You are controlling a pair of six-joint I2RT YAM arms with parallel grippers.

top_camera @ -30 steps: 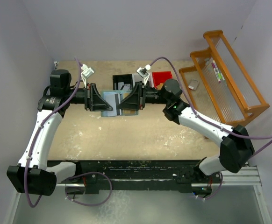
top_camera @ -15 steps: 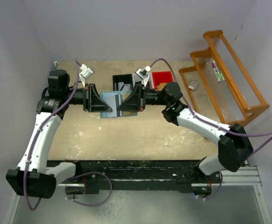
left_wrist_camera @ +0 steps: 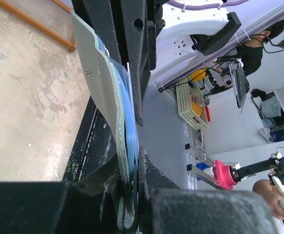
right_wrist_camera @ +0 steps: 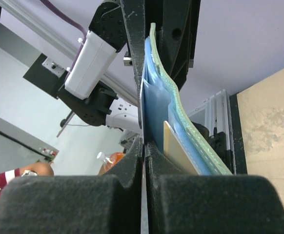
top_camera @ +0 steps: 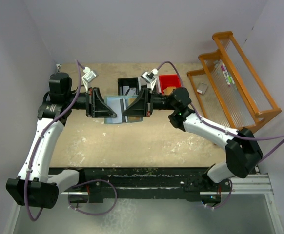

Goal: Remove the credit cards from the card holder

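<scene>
The pale teal card holder (top_camera: 116,104) hangs open above the table, held between my two grippers. My left gripper (top_camera: 111,108) is shut on its left edge. In the left wrist view the fingers (left_wrist_camera: 147,170) pinch the teal cover (left_wrist_camera: 100,83) and its blue lining. My right gripper (top_camera: 128,108) is shut on a thin pale grey-white card (right_wrist_camera: 142,105), seen edge-on at the holder's blue inner panel (right_wrist_camera: 154,107). A tan-orange card (right_wrist_camera: 176,148) sticks out of a slot beside the right gripper (right_wrist_camera: 144,146), against the teal cover (right_wrist_camera: 173,97).
A black bin (top_camera: 130,86) and a red bin (top_camera: 169,81) stand just behind the grippers. An orange wooden rack (top_camera: 239,85) with small items stands at the right. Walls close in the back and left.
Both arms have shifted slightly to the left. The holder stays held between the two grippers, and the right gripper has closed; the left grip is unchanged.
</scene>
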